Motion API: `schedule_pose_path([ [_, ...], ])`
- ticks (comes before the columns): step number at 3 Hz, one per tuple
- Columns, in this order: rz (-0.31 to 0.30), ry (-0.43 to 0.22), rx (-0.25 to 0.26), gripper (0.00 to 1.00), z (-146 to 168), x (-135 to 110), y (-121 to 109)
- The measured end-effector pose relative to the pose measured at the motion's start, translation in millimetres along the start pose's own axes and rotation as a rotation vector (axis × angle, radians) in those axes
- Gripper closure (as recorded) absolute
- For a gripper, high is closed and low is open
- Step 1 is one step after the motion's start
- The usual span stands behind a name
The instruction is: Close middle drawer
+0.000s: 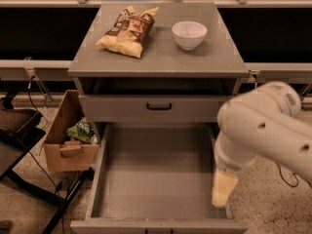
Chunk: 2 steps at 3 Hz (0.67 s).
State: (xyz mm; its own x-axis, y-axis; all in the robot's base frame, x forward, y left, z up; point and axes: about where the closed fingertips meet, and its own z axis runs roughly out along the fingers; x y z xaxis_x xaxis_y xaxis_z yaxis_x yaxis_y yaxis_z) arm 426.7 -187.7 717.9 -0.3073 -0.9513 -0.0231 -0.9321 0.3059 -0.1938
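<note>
Hovering at right wall of open, box-shaped grey wooden middle drawer (156,179): gripper (223,189), grip state untellable.

This is looking like a robot test room in a lab or an office and not like a home: a plain grey cabinet (161,60) is standing alone on a speckled hard floor (273,208), and a loose cable (287,179) is lying beside it. A chip bag (127,30) and a white bowl (189,34) are sitting on top like test props, and a cardboard box (68,155) with snack packets is leaning at the left. The robot's gripper (223,189) is hanging over the right side of the open middle drawer (156,179).
</note>
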Motion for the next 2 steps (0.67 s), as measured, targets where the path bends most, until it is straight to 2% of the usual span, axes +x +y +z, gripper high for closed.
schedule_pose_path([
  [1,0.069,0.053,-0.071,0.26,39.8,26.8,46.1],
  [2,0.141,0.029,-0.137,0.56,75.9,35.3,94.4],
])
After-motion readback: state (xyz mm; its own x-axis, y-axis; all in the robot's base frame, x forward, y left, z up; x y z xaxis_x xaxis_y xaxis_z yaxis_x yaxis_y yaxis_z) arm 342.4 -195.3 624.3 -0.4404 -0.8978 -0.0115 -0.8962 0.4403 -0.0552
